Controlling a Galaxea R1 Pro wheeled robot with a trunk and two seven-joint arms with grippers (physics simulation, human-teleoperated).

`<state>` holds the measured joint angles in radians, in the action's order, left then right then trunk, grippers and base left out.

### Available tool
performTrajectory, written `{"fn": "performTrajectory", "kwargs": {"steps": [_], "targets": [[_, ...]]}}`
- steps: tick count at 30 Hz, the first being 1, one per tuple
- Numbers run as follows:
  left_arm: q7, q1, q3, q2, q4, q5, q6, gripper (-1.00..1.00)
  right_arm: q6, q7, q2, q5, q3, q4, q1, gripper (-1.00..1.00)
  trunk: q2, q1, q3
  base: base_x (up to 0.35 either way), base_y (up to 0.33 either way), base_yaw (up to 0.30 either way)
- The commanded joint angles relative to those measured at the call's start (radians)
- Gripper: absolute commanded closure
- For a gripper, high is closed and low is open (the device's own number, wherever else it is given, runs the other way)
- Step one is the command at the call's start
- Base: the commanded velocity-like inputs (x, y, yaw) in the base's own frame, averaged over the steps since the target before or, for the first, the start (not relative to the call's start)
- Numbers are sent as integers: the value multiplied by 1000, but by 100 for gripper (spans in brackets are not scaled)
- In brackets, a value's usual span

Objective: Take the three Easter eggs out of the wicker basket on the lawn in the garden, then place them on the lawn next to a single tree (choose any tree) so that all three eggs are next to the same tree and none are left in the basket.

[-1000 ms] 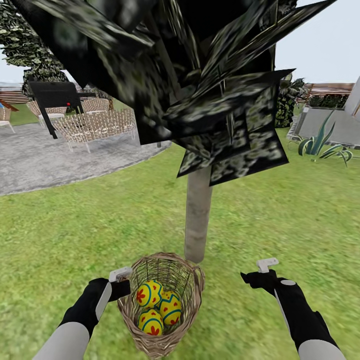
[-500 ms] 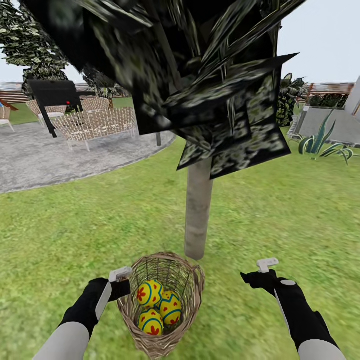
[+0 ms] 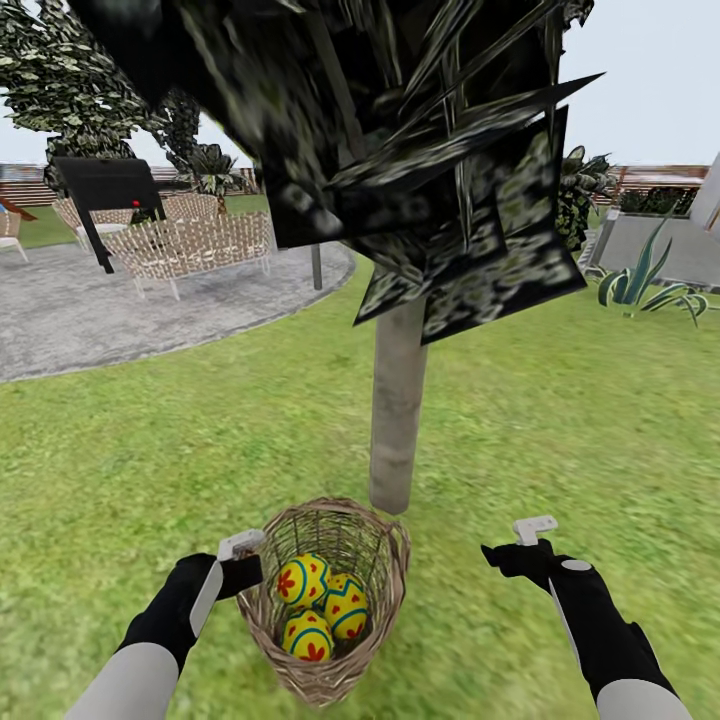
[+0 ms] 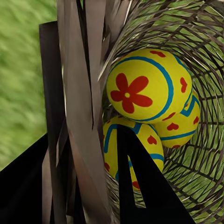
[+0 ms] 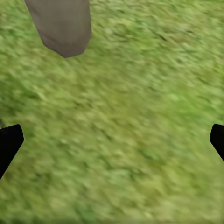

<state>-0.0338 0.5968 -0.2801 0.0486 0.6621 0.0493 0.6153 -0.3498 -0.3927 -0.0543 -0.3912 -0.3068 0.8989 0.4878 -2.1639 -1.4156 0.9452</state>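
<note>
While I hold the wicker basket by its rim with my left pincer, all three Easter eggs sit inside it, piled together against the woven wall. From the left wrist view the basket's rim strip runs between the pincer's two dark fingers, one outside the weave and one inside, so the pincer is clamped on the basket. The uppermost egg shows a red flower and a blue band; a second egg lies behind it with red hearts, and the third egg is partly covered by the inner finger. The basket tilts slightly and is close in front of the tree, whose pale trunk meets the lawn just beyond the rim. My right pincer hangs over bare grass to the basket's right, spread wide and holding nothing; its wrist view shows the trunk base and grass.
</note>
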Motion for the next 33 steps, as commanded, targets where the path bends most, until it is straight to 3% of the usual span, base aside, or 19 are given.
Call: {"fn": "performTrajectory", "kwargs": {"steps": [1,8,9,18,23,28,31,33], "targets": [[0,-1,-2,0,-15,-36,0,100,0,0,0,0,0,0,0,-100,-7,-4,3,0,0,0],[3,-1,-4,-2,-16,-36,1,100,0,-1,1,0,0,-2,0,-100,-7,-4,3,0,0,0],[4,-1,-3,-2,-17,-36,2,-100,0,-1,1,0,0,-2,0,-100,-7,-4,3,0,0,0],[3,-1,-3,-2,-15,-36,3,-100,0,-1,1,0,0,-2,0,-100,-7,-4,3,0,0,0],[3,-1,-2,6,-12,-36,3,-100,0,-2,1,0,0,-3,0,-100,28,15,-12,0,0,0],[1,-2,-2,5,61,-34,9,-100,-7,0,3,1,2,-6,0,-100,63,34,-28,0,0,0],[-1,-4,-52,-5,100,-35,32,-100,-13,0,4,1,2,-6,-3,-100,84,46,-37,0,0,0],[-2,-5,-83,-40,135,-35,77,-100,-14,0,3,1,2,-7,-3,-100,98,53,-44,0,0,0]]}}
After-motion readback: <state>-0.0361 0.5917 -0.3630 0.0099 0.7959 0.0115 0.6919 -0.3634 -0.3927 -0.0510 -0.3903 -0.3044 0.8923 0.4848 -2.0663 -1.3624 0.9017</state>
